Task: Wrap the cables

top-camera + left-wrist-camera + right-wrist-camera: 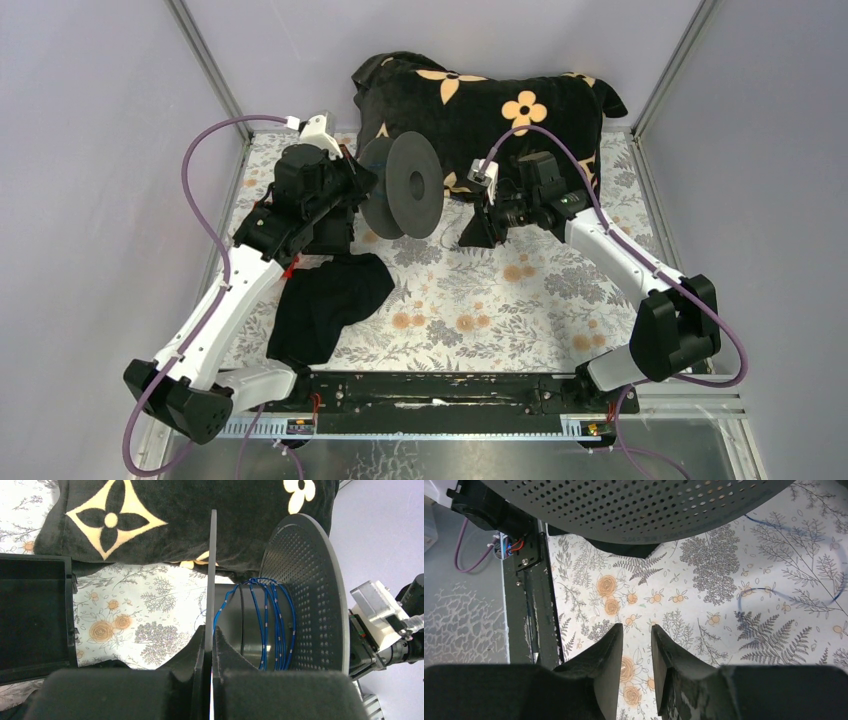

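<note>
Grips the spool [310,595] by its thin near flange with the left gripper [210,640], jaws clamped flat on the edge. Holds nothing in the right gripper [637,635], fingers parted a little over the table [704,625] under the spool's perforated flange. Shows several turns of the cables [272,625] on the hub, plus a loose blue tail trailing across the table near the right gripper. Risks slack turns slipping sideways or the tail snagging, if wound without tension.
</note>
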{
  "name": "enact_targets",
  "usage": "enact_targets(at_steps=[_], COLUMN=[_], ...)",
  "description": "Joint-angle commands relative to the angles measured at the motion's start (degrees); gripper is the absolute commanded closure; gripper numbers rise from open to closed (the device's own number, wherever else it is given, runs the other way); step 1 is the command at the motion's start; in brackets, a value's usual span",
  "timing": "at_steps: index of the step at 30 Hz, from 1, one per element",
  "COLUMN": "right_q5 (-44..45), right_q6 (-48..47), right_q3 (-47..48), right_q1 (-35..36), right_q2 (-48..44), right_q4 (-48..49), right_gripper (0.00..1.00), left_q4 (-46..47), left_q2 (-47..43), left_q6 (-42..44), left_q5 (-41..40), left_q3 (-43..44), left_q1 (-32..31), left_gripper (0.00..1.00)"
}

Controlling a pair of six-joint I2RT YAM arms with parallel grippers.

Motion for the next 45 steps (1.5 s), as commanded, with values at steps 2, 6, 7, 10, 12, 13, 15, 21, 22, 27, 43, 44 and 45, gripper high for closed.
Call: enact_targets(at_steps=[2, 6, 7, 10, 12, 13, 15, 21, 22, 27, 43, 44, 45], right_q5=[-3.5, -3.2, -2.9, -3.1, -3.0, -3.0, -3.3, -3.7, -3.5, -0.7, 15.2, 14.2, 13.3], right_q6=[1.0, 1.1, 1.1, 1.6, 1.8, 1.9, 2.2, 2.5, 2.5, 3.8, 15.2, 15.6, 16.1], right_q3=[-0.4, -0.6, -0.6, -1.2, -1.3, -1.3, -1.5, -1.7, -1.6, -2.0, 2.5, 2.7, 2.9], right_q1=[-0.1, -0.2, -0.3, -0.6, -0.7, -0.8, -0.8, -0.8, -0.8, -1.0, -1.1, -1.1, -1.1], right_q2=[-1.6, -2.1, -2.3, -2.7, -2.6, -2.5, -2.3, -2.0, -2.0, -1.9, 14.5, 15.7, 16.9], right_q4=[2.6, 2.7, 2.8, 3.4, 3.8, 3.8, 4.0, 4.5, 4.5, 5.7, 15.7, 17.1, 18.5], right_gripper=[0.64, 0.62, 0.62, 0.61, 0.60, 0.59, 0.59, 0.55, 0.52, 0.39, 0.27, 0.27, 0.27], left_q4=[5.3, 5.4, 5.6, 6.2, 6.9, 7.0, 7.0, 6.8, 7.2, 7.3, 6.6, 6.6, 6.6], left_q2=[0.0, 0.1, 0.0, -0.2, -0.7, -0.8, -0.8, -1.4, -1.8, -2.8, -4.1, -4.2, -4.4], left_q6=[-2.7, -3.9, -4.2, -4.9, -5.8, -6.0, -6.4, -7.5, -7.9, -8.1, -5.8, -5.7, -5.6], left_q5=[-0.8, -1.1, -0.8, -0.6, 0.5, 0.7, 0.7, 1.4, 1.9, 3.2, 12.8, 13.1, 13.3], left_q3=[3.9, 3.4, 2.9, 1.8, 0.6, 0.5, 0.5, 0.8, 0.3, 0.4, 3.4, 3.5, 3.5], left_q1=[0.7, 1.1, 1.3, 1.9, 2.6, 2.9, 3.1, 4.3, 4.9, 6.2, 6.5, 6.6, 6.6], left_gripper=[1.00, 1.00, 1.00, 1.00, 1.00, 1.00, 1.00, 1.00, 1.00, 1.00, 1.00, 1.00, 1.00])
